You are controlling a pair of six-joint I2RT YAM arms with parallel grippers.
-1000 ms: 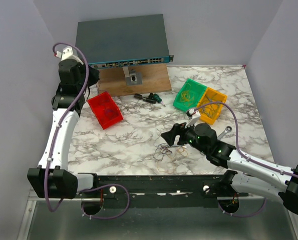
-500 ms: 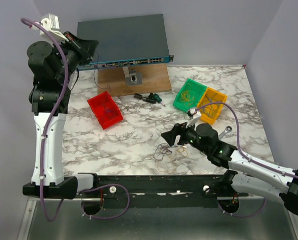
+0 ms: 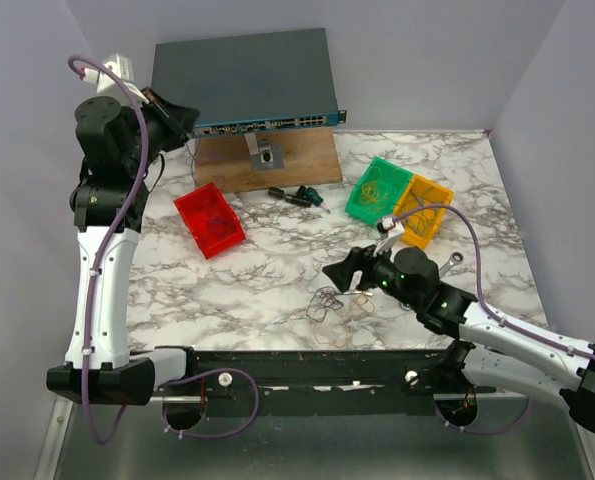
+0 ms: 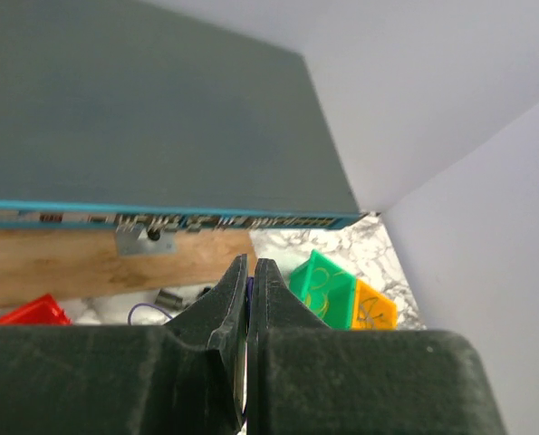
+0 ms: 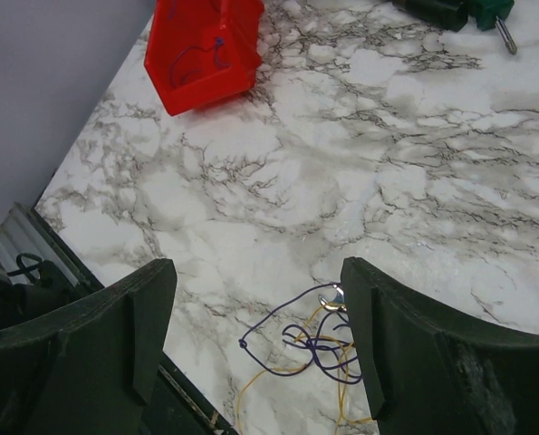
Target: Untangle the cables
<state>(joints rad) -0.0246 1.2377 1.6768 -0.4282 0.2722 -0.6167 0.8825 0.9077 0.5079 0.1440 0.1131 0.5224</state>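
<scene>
The cables (image 3: 329, 301) lie as a small tangle of thin blue and yellow strands on the marble near the front edge; in the right wrist view they (image 5: 322, 345) sit low between the fingers. My right gripper (image 3: 337, 272) (image 5: 255, 299) hovers just above them, open, holding nothing. My left gripper (image 3: 189, 113) (image 4: 249, 265) is raised at the back left, in front of the network switch. Its jaws are shut on a thin blue strand (image 4: 248, 288), which hangs down as a fine line (image 3: 191, 165).
A red bin (image 3: 209, 220) with a blue wire inside stands left of centre. Green (image 3: 377, 190) and orange (image 3: 423, 212) bins hold more wires at the right. Network switch (image 3: 242, 80), wooden board (image 3: 287, 165), a dark tool (image 3: 297, 196) and a wrench (image 3: 450, 262) are also there.
My left arm has risen a little further in front of the switch, with a thin strand trailing below it. The right arm has barely moved.
</scene>
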